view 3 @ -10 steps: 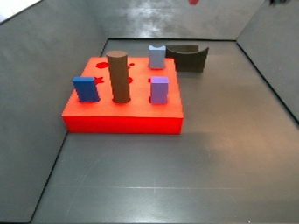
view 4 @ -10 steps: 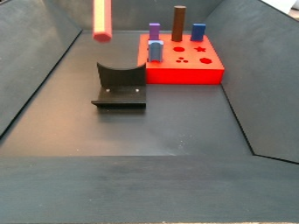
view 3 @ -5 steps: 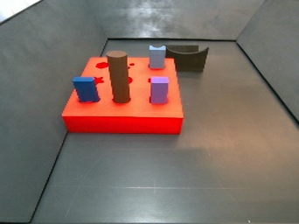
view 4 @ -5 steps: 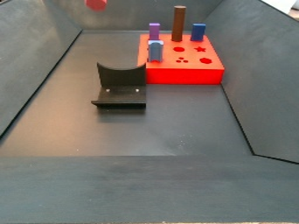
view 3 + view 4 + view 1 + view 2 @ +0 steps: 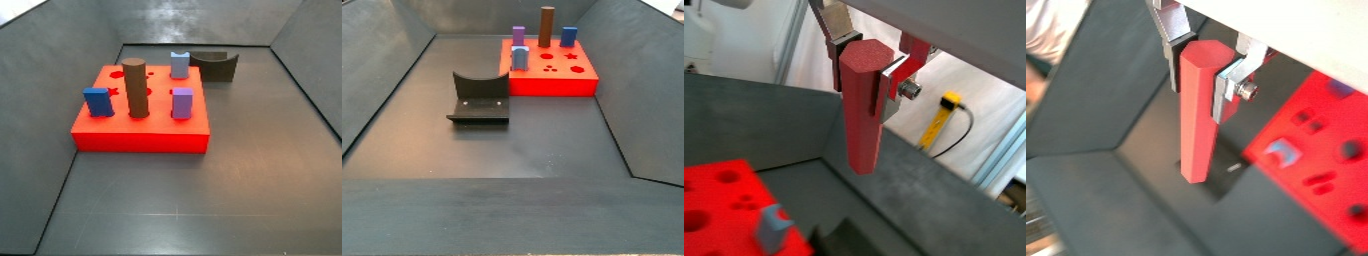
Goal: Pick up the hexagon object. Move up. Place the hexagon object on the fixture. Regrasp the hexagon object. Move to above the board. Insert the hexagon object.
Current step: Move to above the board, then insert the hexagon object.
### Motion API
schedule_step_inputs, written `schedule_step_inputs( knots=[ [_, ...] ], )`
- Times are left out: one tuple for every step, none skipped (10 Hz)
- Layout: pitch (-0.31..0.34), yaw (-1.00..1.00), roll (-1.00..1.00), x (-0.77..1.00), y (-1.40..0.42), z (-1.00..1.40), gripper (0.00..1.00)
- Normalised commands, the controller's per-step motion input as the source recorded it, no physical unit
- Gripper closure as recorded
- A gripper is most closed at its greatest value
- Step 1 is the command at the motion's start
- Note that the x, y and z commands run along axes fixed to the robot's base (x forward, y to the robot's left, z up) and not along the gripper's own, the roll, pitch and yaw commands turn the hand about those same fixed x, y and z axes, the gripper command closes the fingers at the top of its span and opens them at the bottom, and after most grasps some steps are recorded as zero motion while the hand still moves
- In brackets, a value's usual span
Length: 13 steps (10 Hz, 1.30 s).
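Hexagon object [image 5: 862, 105]: long salmon-red faceted rod, held upright near its upper end between the silver finger plates [image 5: 898, 72] of the gripper [image 5: 867, 47]; its lower end hangs free, well above the floor. Seen in both wrist views only; neither side view shows rod or gripper.

Gripper [image 5: 1204, 52]: jaws clamped on the rod, one plate on each opposite flat.

Fixture [image 5: 478, 97]: dark bracket with a curved notch, standing on its base plate on the floor, beside the board and apart from it. Notch holds nothing. In a side view [image 5: 217, 66] it sits near the back wall, just behind the board.

Board [image 5: 143, 118]: bright-red square slab lying flat on the floor. Carries a tall brown cylinder [image 5: 135, 88], a blue block [image 5: 98, 101], a purple block [image 5: 182, 102] and a grey-blue block [image 5: 179, 64], all upright. Several shaped holes [image 5: 563, 65] stand open on the side away from the pegs. A red corner of it shows in a wrist view [image 5: 724, 205].

Floor [image 5: 201, 200]: dark grey, bare in front of the board and fixture, bounded by sloping grey walls [image 5: 389, 70] on all sides; broad free room toward the near edge.
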Motion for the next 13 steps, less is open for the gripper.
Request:
schedule_step_inputs(
  knots=[
    [-0.049,-0.06,-1.0,-0.86,-1.0,0.02,1.0],
    [-0.048,-0.06,-1.0,-0.88,-1.0,0.01,1.0],
    [-0.044,-0.06,-1.0,-0.89,-1.0,0.01,1.0],
    [-0.054,-0.06,-1.0,-0.74,-0.76,0.02,1.0],
    [-0.054,-0.06,-1.0,-0.58,-0.57,0.0,1.0],
    [-0.054,-0.06,-1.0,-0.26,-0.19,0.01,1.0],
    [-0.058,-0.07,-1.0,-0.16,-0.07,0.0,1.0],
    [-0.031,-0.05,-0.78,-0.07,-0.01,-0.01,1.0],
    [-0.026,-0.03,-0.54,-0.06,-0.01,0.01,1.0],
    [-0.026,-0.02,-0.3,-0.04,0.0,0.0,1.0],
    [-0.024,-0.01,-0.2,-0.03,0.01,0.0,1.0],
    [0.121,-0.06,-0.08,-0.55,0.74,-0.14,1.0],
    [0.0,0.0,-0.19,-0.49,0.73,0.04,1.0]
  ],
)
